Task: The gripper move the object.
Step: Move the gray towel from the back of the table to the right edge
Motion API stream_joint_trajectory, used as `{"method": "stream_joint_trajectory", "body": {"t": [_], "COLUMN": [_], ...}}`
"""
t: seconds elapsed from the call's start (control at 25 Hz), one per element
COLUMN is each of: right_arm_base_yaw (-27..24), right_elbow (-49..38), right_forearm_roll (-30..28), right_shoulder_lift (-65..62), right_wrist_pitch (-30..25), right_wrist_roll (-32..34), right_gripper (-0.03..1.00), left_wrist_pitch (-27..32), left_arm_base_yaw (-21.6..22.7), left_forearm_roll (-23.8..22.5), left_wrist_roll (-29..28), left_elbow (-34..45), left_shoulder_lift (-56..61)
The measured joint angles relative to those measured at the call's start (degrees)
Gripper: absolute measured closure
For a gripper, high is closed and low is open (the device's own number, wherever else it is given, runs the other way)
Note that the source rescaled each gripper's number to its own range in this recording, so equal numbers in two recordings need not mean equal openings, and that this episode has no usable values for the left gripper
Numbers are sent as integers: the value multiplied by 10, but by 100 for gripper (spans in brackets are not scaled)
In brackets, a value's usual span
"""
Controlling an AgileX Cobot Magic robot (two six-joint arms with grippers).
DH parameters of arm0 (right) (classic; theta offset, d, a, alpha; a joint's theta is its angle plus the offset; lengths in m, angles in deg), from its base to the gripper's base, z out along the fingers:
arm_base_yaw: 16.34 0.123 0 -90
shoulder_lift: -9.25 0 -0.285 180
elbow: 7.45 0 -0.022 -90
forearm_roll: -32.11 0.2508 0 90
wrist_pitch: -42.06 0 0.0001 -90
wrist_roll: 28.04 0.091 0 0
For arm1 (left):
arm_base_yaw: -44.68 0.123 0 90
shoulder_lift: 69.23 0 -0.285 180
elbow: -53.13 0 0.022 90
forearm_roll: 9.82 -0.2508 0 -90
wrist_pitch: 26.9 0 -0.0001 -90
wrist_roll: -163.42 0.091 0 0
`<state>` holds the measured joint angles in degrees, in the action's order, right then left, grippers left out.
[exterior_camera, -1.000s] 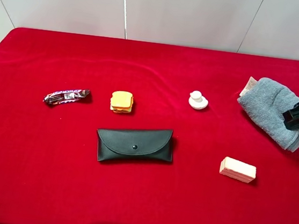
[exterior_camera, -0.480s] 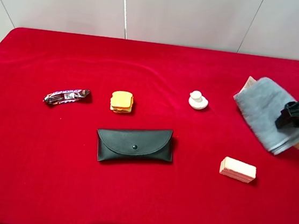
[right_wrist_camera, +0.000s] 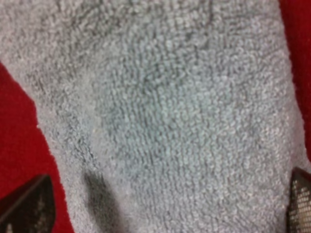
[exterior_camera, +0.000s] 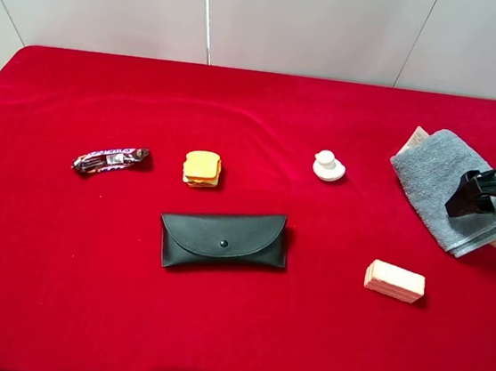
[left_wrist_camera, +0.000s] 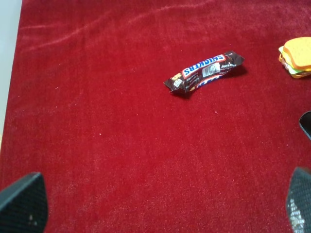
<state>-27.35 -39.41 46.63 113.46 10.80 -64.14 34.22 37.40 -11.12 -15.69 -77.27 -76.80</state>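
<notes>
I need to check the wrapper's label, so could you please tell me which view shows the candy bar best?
The left wrist view: the candy bar lies close and unobstructed, its Snickers lettering readable. The exterior high view shows it small, label unreadable. The right wrist view misses it.

Your right gripper (exterior_camera: 467, 198) is matte black and claw-shaped, on a dark arm with a grey housing. Its fingertips (right_wrist_camera: 27, 205) show fine mesh-textured pads.
</notes>
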Motion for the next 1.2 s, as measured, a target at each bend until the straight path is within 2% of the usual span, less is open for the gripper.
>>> {"method": "stream_joint_trajectory", "body": {"t": [0.56, 0.84, 1.2], "right_arm_base_yaw": [0, 0, 0], "right_elbow": [0, 0, 0], "right_forearm_roll": [2, 5, 5], "right_shoulder_lift": [-6, -45, -139], "right_wrist_pitch": [2, -2, -70], "right_wrist_roll": [5, 32, 50], "right_gripper": [-3, -3, -3], "left_wrist_pitch": [0, 0, 0], "left_arm_base_yaw": [0, 0, 0], "left_forearm_roll": [0, 0, 0], "left_wrist_roll": [0, 0, 0], "left_elbow": [0, 0, 0], "left_shoulder_lift": [0, 0, 0]}}
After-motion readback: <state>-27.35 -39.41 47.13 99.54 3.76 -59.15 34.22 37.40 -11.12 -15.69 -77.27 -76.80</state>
